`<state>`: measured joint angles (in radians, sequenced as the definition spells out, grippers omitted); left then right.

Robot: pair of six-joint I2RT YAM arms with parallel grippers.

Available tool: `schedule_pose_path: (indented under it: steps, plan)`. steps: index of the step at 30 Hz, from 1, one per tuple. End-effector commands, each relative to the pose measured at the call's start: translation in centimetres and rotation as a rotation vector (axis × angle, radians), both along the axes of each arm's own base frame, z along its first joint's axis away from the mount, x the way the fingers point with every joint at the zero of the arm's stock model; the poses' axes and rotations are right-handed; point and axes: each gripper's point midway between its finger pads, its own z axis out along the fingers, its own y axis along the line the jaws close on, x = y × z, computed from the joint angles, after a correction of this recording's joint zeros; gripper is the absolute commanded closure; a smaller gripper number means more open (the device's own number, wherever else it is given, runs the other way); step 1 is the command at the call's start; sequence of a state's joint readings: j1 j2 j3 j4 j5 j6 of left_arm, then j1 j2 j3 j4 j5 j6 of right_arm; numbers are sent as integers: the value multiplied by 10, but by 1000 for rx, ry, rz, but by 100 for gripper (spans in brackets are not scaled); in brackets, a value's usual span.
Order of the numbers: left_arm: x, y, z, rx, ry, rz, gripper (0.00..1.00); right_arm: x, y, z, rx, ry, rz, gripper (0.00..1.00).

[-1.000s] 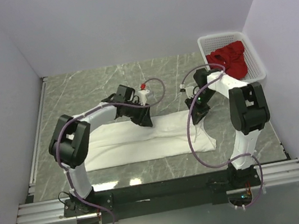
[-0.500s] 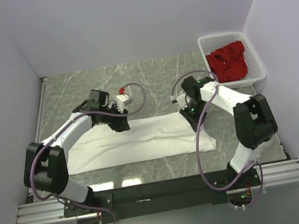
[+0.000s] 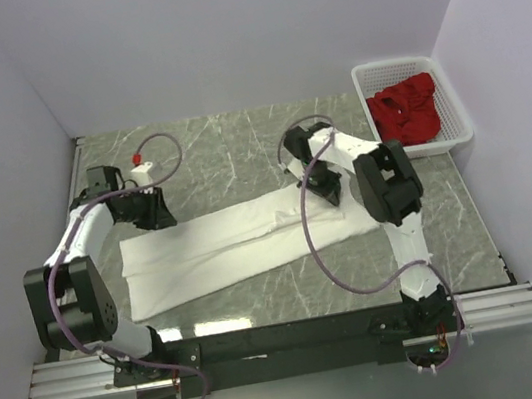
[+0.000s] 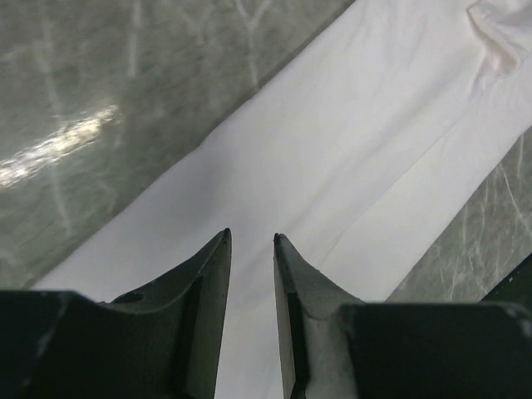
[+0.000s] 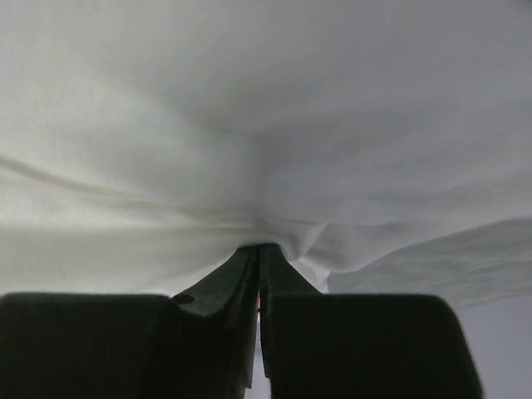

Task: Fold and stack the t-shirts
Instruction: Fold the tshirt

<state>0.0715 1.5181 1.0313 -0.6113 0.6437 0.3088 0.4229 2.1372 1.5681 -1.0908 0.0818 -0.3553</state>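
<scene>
The white t-shirt [image 3: 223, 247] lies folded into a long strip, slanting from the near left to the right across the marble table. My left gripper [image 3: 155, 215] hovers over its far left end. In the left wrist view the gripper [image 4: 251, 236] has its jaws slightly apart, with nothing between them and white cloth [image 4: 349, 150] below. My right gripper [image 3: 328, 193] is at the strip's far right edge. In the right wrist view it [image 5: 260, 248] is shut on a pinched fold of the white cloth [image 5: 266, 125]. The deep red t-shirt [image 3: 406, 108] lies crumpled in the basket.
The white slotted basket [image 3: 392, 65] stands at the far right corner against the wall. White walls close in the table on the left, back and right. Purple cables loop from both arms over the table.
Both arms have swung left and farther back. The white shirt has been turned a little and now lies slanted. The left gripper has moved to the far left end.
</scene>
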Motion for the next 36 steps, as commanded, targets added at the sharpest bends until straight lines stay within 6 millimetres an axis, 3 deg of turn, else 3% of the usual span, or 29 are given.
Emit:
schedule_pose_path:
  steps: [1, 2, 3, 4, 5, 9, 10, 11, 12, 13, 14, 15, 16, 17, 19, 26, 31, 36]
  plan:
    - [4, 13, 30, -28, -72, 48, 67, 120, 20, 10, -30, -338, 44, 93]
    - [1, 16, 34, -12, -75, 46, 67, 131, 22, -2, -55, -320, 60, 94]
    - [2, 21, 37, 16, -89, 41, 66, 150, 26, 3, -62, -366, 70, 94]
    - [0, 24, 37, 48, -114, 2, 66, 190, 36, 34, -61, -505, 68, 96]
    - [-1, 25, 41, 66, -135, -16, 66, 215, 41, 29, -75, -574, 93, 96]
    - [-16, 28, 34, 142, -169, -123, 66, 291, 52, 94, -98, -950, 71, 96]
    - [-19, 27, 31, 173, -185, -171, 66, 293, 49, 97, -108, -979, 61, 95]
    - [-22, 26, 28, 188, -187, -198, 66, 295, 47, 127, -92, -1048, 33, 95]
    - [-27, 25, 22, 204, -180, -224, 66, 298, 48, 143, -62, -1107, 7, 94]
    - [-28, 20, 18, 237, -195, -275, 66, 291, 42, 136, -59, -1090, -3, 94]
    - [-30, 17, 14, 255, -198, -300, 66, 287, 34, 166, -23, -1142, -52, 93]
    - [-34, 14, 8, 276, -199, -333, 67, 281, 33, 161, 8, -1124, -53, 93]
    - [-34, 0, 5, 290, -219, -387, 67, 276, 31, 168, 30, -1127, -70, 92]
    - [-34, 0, -1, 330, -219, -401, 67, 267, 23, 187, 65, -1138, -111, 92]
    - [-35, -16, -13, 357, -224, -453, 68, 251, 26, 199, 156, -1113, -135, 90]
    - [-35, -48, -41, 405, -172, -555, 71, 184, 24, 186, 327, -854, -177, 87]
    - [-63, -62, -78, 469, -68, -677, 74, 144, 14, 165, 425, -647, -232, 89]
    - [-93, -73, -101, 511, 24, -781, 76, 130, -5, 168, 499, -568, -290, 90]
